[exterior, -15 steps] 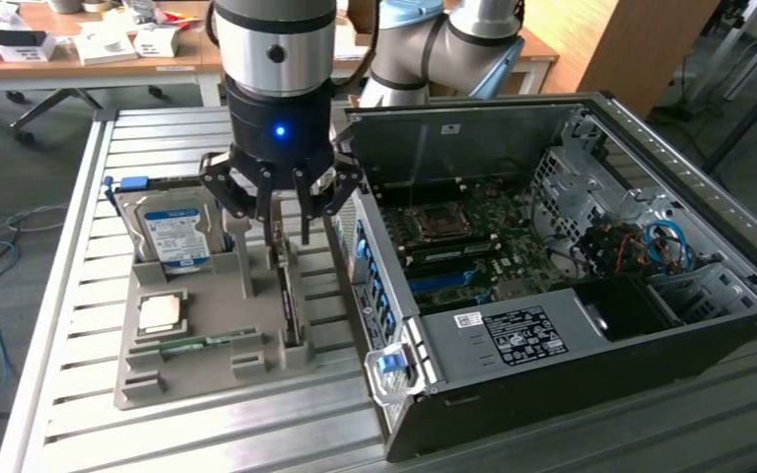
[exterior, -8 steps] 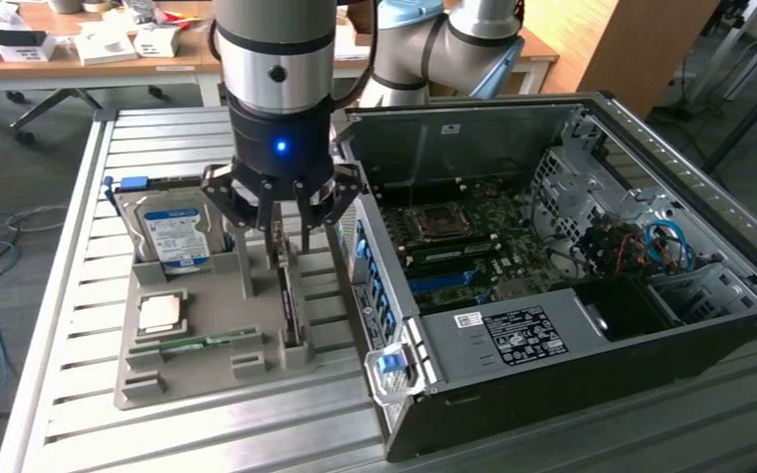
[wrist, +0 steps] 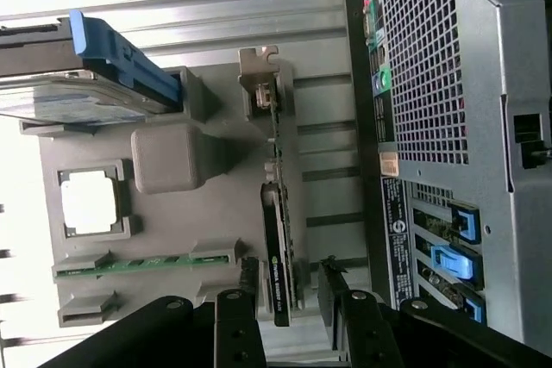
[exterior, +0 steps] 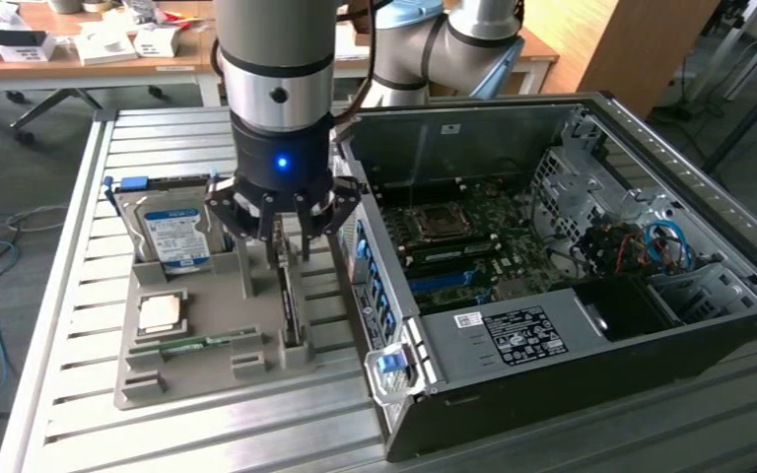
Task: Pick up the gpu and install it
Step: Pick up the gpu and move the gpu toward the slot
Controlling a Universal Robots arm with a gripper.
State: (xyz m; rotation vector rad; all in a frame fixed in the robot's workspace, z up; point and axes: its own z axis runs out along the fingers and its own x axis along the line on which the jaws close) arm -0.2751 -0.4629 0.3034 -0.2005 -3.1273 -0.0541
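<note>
The gpu [exterior: 291,301] is a thin dark card standing on edge in a slot of the grey holder tray [exterior: 221,379]. In the wrist view the gpu [wrist: 278,247] runs lengthwise with its silvery bracket [wrist: 259,84] at the far end. My gripper [exterior: 287,241] hangs straight above the card, open. In the wrist view the gripper [wrist: 291,286] has one fingertip [wrist: 250,282] on each side of the card's near part, with a gap to the card on both sides. Nothing is held.
The tray also carries a hard drive [exterior: 174,236] with a blue-white label, a processor chip [exterior: 165,313] and a green memory stick [exterior: 201,343]. The open computer case [exterior: 694,325] lies close at the exterior view's right, its motherboard [exterior: 457,236] exposed. Everything rests on a slatted metal table [exterior: 63,394].
</note>
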